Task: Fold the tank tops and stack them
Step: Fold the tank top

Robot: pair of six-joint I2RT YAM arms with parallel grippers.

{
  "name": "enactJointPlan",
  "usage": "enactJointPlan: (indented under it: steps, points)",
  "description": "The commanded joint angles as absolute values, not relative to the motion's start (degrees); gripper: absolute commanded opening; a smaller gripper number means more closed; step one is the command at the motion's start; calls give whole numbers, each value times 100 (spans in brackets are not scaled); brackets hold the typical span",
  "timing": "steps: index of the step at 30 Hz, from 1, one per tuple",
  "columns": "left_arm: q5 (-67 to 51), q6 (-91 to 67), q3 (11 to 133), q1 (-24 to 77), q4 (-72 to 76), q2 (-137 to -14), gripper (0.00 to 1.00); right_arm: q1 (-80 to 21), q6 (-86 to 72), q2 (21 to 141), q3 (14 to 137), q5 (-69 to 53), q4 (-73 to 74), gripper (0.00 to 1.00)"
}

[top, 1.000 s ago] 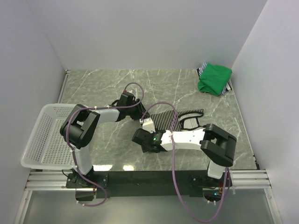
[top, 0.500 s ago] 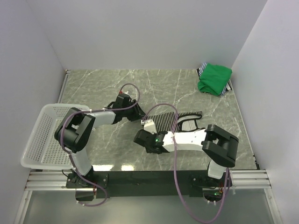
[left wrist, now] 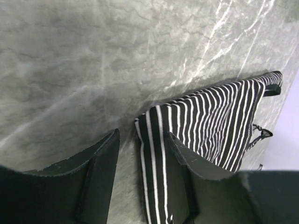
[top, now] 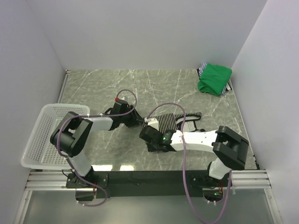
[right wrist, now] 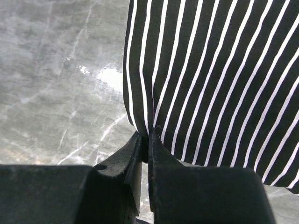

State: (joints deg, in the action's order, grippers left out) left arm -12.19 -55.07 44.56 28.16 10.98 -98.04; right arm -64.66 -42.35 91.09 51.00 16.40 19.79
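The black-and-white striped cloth tank top [top: 167, 122] lay flat near the middle of the table, partly folded, its dark-edged straps trailing to the right. The plain bright green cloth tank top [top: 214, 78] lay folded in the far right corner.

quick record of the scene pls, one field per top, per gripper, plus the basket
striped tank top: lying flat, centre right, straps pointing right
green tank top: folded in the far right corner
left gripper: open, fingers either side of the striped top's corner
right gripper: shut on the striped top's near edge
basket: white mesh, at the near left
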Motion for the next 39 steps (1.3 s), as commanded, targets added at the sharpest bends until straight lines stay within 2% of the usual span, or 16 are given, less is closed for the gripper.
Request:
enactJointPlan:
  steps: [1,7,10,16,26,31,35,39]
  points:
    - [-1353,-5651,4403,2918,1371,-9870,49,-6399,-4298,8807,5027,1529,1679,2]
    - [-1187,-5897,4228,2971,1582,-10002,48,-6267,-4350,8605,4913,1371,1538,0]
    - [-1064,-6003,4157,2971,1652,-10028,44,-6179,-4377,8482,4834,1283,1459,0]
    - [-818,-6091,4306,2971,1609,-10028,32,-6152,-4377,8437,4825,994,1319,0]
    - [-19,-5872,4368,2901,907,-9274,1,-6319,-4491,8753,5089,572,1073,0]
    - [1061,-5775,4140,2611,18,-8000,1,-6679,-4719,9122,5562,238,713,0]
    - [1457,-5652,3946,2356,-806,-7016,1,-6996,-4860,9701,6230,18,449,0]
    - [1749,-5432,4270,2224,-1431,-6286,1,-7040,-4983,9879,6653,-596,9,0]
